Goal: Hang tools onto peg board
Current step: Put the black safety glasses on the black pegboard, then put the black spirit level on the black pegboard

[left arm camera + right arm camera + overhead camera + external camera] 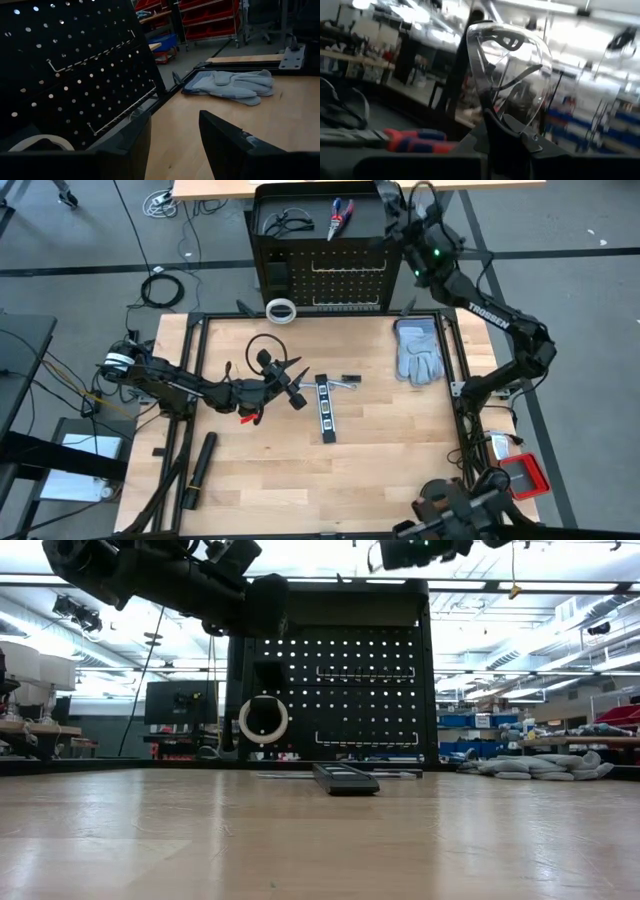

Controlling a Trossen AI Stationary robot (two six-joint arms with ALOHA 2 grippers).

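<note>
Up at the hooded top shelf of the black perforated metal peg board [345,275], the right claw [507,131] is clamped on clear-lensed, black-framed safety glasses [507,70], light and scratch-prone, best pinched by the frame, while the left claw [175,135] hangs parted over the wooden surface [380,430].

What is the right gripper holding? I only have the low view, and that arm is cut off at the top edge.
Observer: The right gripper is shut on clear, black-framed glasses.
Operator: Where is it, relative to the board?
Observer: Over the right end of the peg board top shelf, to the right of the red-and-blue pliers lying there.
Operator: And the left gripper?
Observer: The left gripper is open and empty, above the table, left of the black strip.
</note>
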